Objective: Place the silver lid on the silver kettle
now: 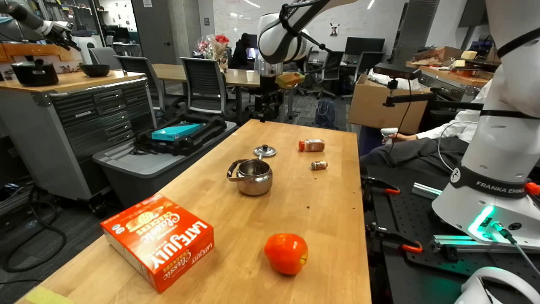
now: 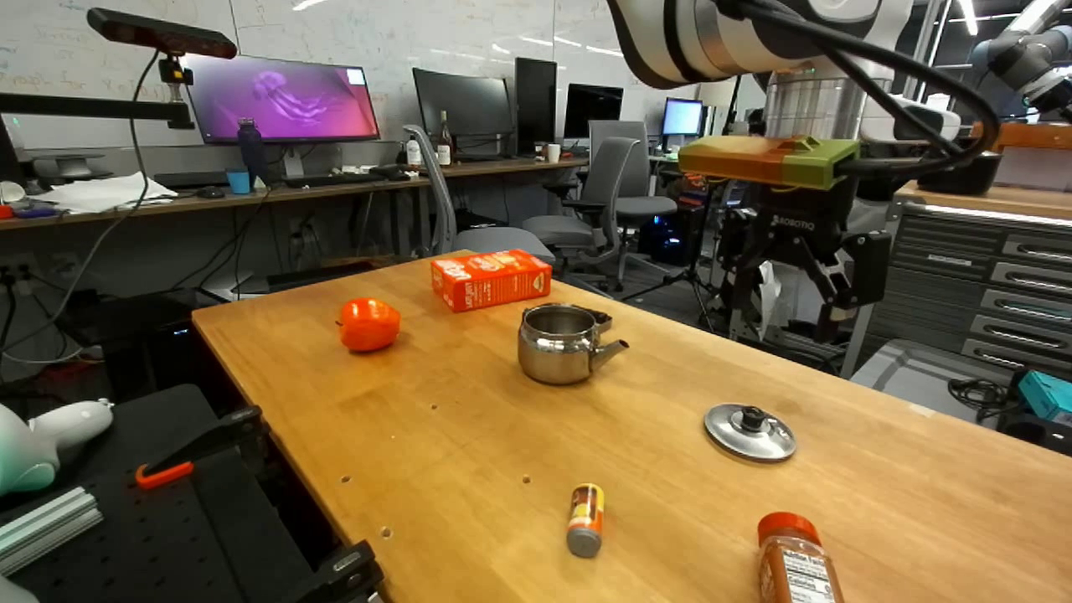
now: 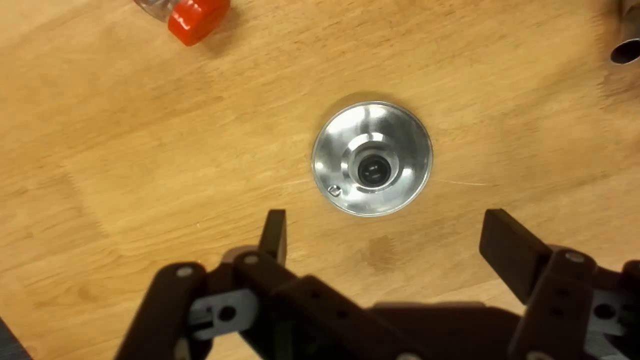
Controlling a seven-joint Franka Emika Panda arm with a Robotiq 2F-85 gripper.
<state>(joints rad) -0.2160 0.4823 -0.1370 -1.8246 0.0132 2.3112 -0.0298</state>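
The silver lid (image 1: 270,152) lies flat on the wooden table with its black knob up, seen also in an exterior view (image 2: 748,437) and in the wrist view (image 3: 374,162). The silver kettle (image 1: 255,184) stands upright with its mouth uncovered, also in an exterior view (image 2: 554,355). Only its spout (image 3: 628,47) shows at the right edge of the wrist view. My gripper (image 3: 384,225) is open and empty, its fingers spread wider than the lid. It hangs well above the table, near the lid, as an exterior view (image 2: 785,322) shows. It also appears in an exterior view (image 1: 265,116).
A red-capped spice bottle (image 1: 313,145) and a small spice jar (image 2: 585,521) lie on their sides near the lid. An orange-red cracker box (image 1: 158,240) and an orange-red ball-shaped fruit or pepper (image 1: 287,253) are beyond the kettle. The wooden table's edge (image 1: 358,190) runs beside the robot base.
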